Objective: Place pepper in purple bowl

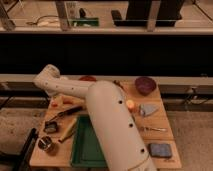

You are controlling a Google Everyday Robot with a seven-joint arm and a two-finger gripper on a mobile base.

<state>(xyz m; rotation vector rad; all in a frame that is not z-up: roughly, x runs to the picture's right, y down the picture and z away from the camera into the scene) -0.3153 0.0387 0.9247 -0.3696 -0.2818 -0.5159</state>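
The pepper is a slender orange-red piece lying at the left of the wooden table. The purple bowl stands at the table's far right corner, round and dark. My white arm reaches from the lower right across to an elbow at the far left. My gripper hangs just under that elbow, above and to the left of the pepper and mostly hidden by the arm. The bowl is far to the right of the gripper.
An orange-red bowl sits at the far edge, partly behind the arm. A small round yellow-orange item, grey cloth, utensil and blue sponge lie on the right. A green tray is at the front, with dark utensils to its left.
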